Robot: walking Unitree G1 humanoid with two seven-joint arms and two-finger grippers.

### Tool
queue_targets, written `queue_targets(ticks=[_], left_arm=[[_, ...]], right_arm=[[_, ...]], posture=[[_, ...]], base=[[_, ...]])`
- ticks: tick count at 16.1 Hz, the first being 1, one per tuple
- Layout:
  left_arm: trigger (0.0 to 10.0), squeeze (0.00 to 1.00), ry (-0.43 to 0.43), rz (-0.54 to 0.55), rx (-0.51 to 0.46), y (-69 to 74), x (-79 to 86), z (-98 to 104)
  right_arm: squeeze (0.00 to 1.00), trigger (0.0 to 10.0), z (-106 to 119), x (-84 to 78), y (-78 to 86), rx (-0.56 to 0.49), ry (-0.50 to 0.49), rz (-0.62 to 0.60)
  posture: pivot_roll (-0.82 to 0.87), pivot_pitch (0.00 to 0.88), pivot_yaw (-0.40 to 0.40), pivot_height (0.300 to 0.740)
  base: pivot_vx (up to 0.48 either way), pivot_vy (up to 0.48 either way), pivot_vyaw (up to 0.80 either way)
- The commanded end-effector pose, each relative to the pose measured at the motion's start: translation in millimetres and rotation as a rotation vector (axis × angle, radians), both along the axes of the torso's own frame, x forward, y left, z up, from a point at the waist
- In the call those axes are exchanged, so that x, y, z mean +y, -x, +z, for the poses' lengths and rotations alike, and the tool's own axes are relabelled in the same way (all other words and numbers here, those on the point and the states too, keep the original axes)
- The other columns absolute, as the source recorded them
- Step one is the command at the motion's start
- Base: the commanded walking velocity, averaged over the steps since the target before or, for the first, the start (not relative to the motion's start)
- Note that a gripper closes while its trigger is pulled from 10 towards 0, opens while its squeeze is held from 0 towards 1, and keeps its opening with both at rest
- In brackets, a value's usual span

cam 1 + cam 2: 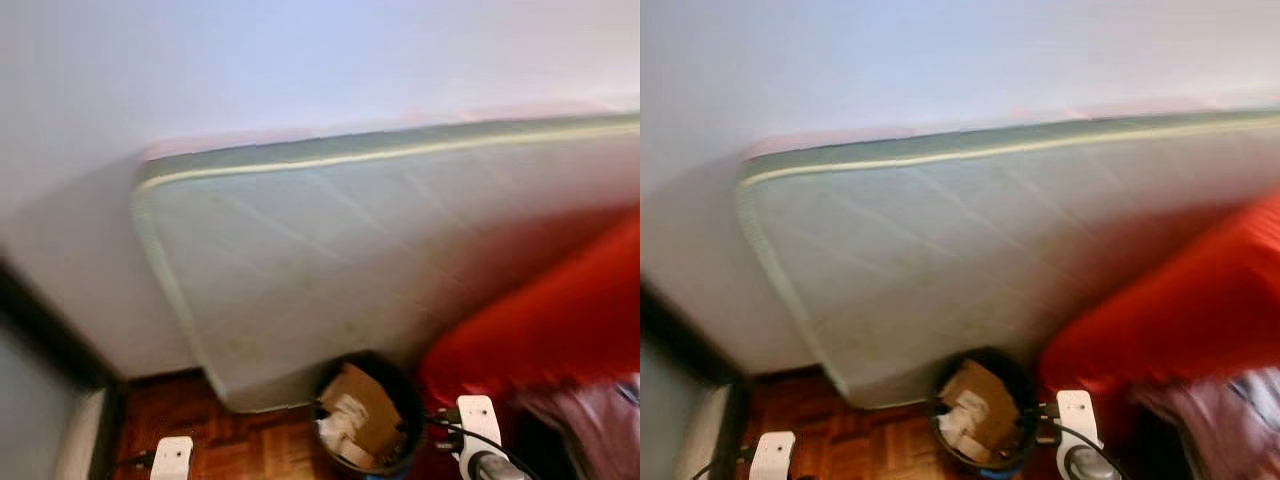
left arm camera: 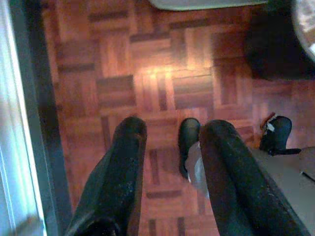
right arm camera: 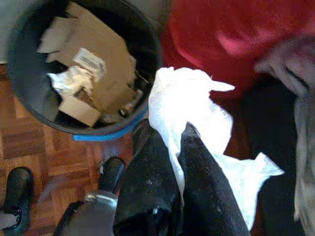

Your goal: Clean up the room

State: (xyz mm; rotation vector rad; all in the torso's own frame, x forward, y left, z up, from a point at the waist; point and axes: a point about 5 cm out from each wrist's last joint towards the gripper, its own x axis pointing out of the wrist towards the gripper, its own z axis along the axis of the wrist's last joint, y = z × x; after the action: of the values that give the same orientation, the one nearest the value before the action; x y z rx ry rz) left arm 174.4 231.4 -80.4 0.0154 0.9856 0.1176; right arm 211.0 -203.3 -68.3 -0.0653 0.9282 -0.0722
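Right gripper (image 3: 165, 135) is pinching one crumpled white paper tissue (image 3: 197, 105) beside one round black bin (image 3: 19, 93) holding cardboard; left gripper (image 2: 167, 135) is hanging open.

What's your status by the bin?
Right gripper shut on white tissue, beside black bin. Left gripper open over parquet floor. Nothing blocking bin.

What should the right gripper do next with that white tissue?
Probably shift the right gripper sideways until it is above the black trash bin, then release. It is shut on the crumpled white tissue, which hangs beside the bin's rim, not over the cardboard scraps inside.
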Motion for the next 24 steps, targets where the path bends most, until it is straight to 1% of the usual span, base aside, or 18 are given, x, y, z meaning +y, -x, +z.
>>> queue_targets(ticks=[1,2,3,4,12,15,17,19,20,21,23,24], left_arm=[[10.0,0.0,-0.001,0.001,0.013,2.7,0.3,-1],[10.0,0.0,-0.001,0.0,0.014,3.1,0.4,-1],[10.0,0.0,-0.002,-0.002,0.014,3.2,0.5,-1],[10.0,0.0,-0.002,-0.004,0.015,3.3,0.6,-1],[10.0,0.0,-0.003,-0.009,0.015,3.7,0.6,-2],[10.0,0.0,-0.004,-0.003,-0.005,2.2,1.0,-1],[10.0,0.0,0.002,0.007,-0.052,-1.0,1.1,2],[10.0,0.0,0.004,0.011,-0.095,-2.3,1.5,4],[10.0,0.0,-0.002,0.004,-0.125,-3.2,2.0,5],[10.0,0.0,-0.002,0.004,-0.131,-3.1,2.2,5],[10.0,0.0,0.0,0.011,-0.17,-0.7,3.2,6],[10.0,0.0,0.016,0.033,-0.2,5.3,3.5,5]], right_arm=[[0.0,10.0,1,1.4,-1.5,0.004,0.001,0.012],[0.0,10.0,0,1.9,-1.0,0.004,-0.006,0.013],[0.0,10.0,0,3.2,-0.5,-0.008,-0.042,-0.017],[0.0,10.0,0,3.6,-0.5,-0.016,-0.055,-0.03],[0.0,10.0,0,3.4,-0.3,-0.037,-0.068,-0.068],[0.0,10.0,3,3.3,-3.1,-0.097,-0.084,-0.103],[0.0,10.0,6,3.8,-6.2,-0.147,-0.089,-0.091],[0.0,10.0,7,4.3,-6.4,-0.173,-0.085,-0.075],[0.0,10.0,9,6.5,-7.4,-0.212,-0.118,-0.059],[0.0,10.0,9,7.3,-7.6,-0.223,-0.129,-0.051],[0.0,10.0,11,11.6,-6.7,-0.269,-0.167,0.016],[0.0,10.0,9,11.8,0.0,-0.284,-0.172,0.037]], posture=[[0.02,0.0,-0.016,0.74],[0.02,0.0,-0.015,0.74],[0.02,0.0,-0.013,0.74],[0.02,0.0,-0.013,0.74],[0.01,0.0,-0.011,0.74],[0.01,0.0,-0.011,0.74],[0.01,0.0,-0.011,0.74],[0.0,0.0,-0.004,0.74],[-0.02,0.0,0.002,0.74],[-0.02,0.0,0.002,0.74],[-0.03,0.0,0.007,0.74],[-0.03,0.019,-0.001,0.74]], base=[[0.3,0.0,0.8],[0.304,0.0,0.8],[0.307,0.0,0.0],[0.311,0.0,0.0],[0.319,0.0,0.0],[0.0,0.0,0.0],[0.0,0.0,0.0],[0.0,0.0,0.0],[0.0,0.0,0.0],[0.0,0.0,0.0],[0.0,0.0,0.0],[0.0,0.0,0.0]])
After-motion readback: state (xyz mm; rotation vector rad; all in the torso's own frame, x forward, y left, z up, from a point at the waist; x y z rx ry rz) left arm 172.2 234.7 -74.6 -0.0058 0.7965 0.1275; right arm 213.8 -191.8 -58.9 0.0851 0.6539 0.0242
